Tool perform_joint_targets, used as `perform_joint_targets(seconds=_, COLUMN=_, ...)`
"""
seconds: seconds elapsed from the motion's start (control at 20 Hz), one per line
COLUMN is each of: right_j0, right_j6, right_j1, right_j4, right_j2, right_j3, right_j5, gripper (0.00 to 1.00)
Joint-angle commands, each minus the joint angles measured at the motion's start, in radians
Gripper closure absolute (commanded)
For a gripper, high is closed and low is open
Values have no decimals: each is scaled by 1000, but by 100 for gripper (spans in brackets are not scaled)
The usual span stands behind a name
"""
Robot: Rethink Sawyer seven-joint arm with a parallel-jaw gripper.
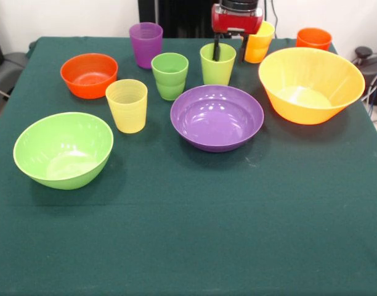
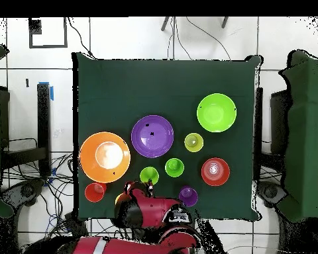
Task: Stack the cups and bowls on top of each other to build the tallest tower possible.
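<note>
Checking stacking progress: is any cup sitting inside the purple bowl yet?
No, in the front view the purple bowl is empty, its glossy inside bare.

Front view: low oblique across green table (image 1: 188, 246), close. Overhead view: straight down, farther off, floor included. Shared: most of the tabletop (image 2: 168, 79).

A dark green cloth (image 1: 188, 246) is spread under bowls coloured lime (image 1: 63, 150), purple (image 1: 217, 117), orange (image 1: 89, 75) and yellow-orange (image 1: 311, 84). Cups are seen in purple (image 1: 146, 44), green (image 1: 170, 75), lime (image 1: 217, 63), ribbed pale yellow (image 1: 127, 105), yellow-orange (image 1: 259, 42) and orange (image 1: 313, 38).
</note>
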Motion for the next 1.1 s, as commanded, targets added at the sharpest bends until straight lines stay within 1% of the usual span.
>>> perform_joint_targets(seconds=0.05, right_j0=13, right_j6=168, right_j1=43, right_j4=31, right_j2=48, right_j3=-101, right_j5=-49, gripper=100)
perform_joint_targets(seconds=0.2, right_j0=17, right_j6=176, right_j1=38, right_j4=41, right_j2=44, right_j3=-96, right_j5=-47, gripper=100)
perform_joint_targets(seconds=0.45, right_j0=14, right_j6=172, right_j1=30, right_j4=37, right_j2=45, right_j3=-94, right_j5=-35, gripper=100)
perform_joint_targets(seconds=0.55, right_j0=12, right_j6=160, right_j1=20, right_j4=30, right_j2=42, right_j3=-99, right_j5=-21, gripper=100)
perform_joint_targets(seconds=0.7, right_j0=12, right_j6=166, right_j1=-1, right_j4=31, right_j2=47, right_j3=-82, right_j5=-16, gripper=100)
perform_joint_targets(seconds=0.8, right_j0=13, right_j6=169, right_j1=-58, right_j4=39, right_j2=54, right_j3=-59, right_j5=27, gripper=100)
perform_joint_targets(seconds=0.95, right_j0=19, right_j6=172, right_j1=-195, right_j4=64, right_j2=64, right_j3=-8, right_j5=140, gripper=100)
perform_joint_targets(seconds=1.0, right_j0=19, right_j6=172, right_j1=-258, right_j4=77, right_j2=74, right_j3=11, right_j5=203, gripper=100)
perform_joint_targets(seconds=1.05, right_j0=18, right_j6=173, right_j1=-300, right_j4=86, right_j2=81, right_j3=22, right_j5=244, gripper=100)
perform_joint_targets(seconds=1.1, right_j0=10, right_j6=179, right_j1=-328, right_j4=93, right_j2=94, right_j3=33, right_j5=266, gripper=100)
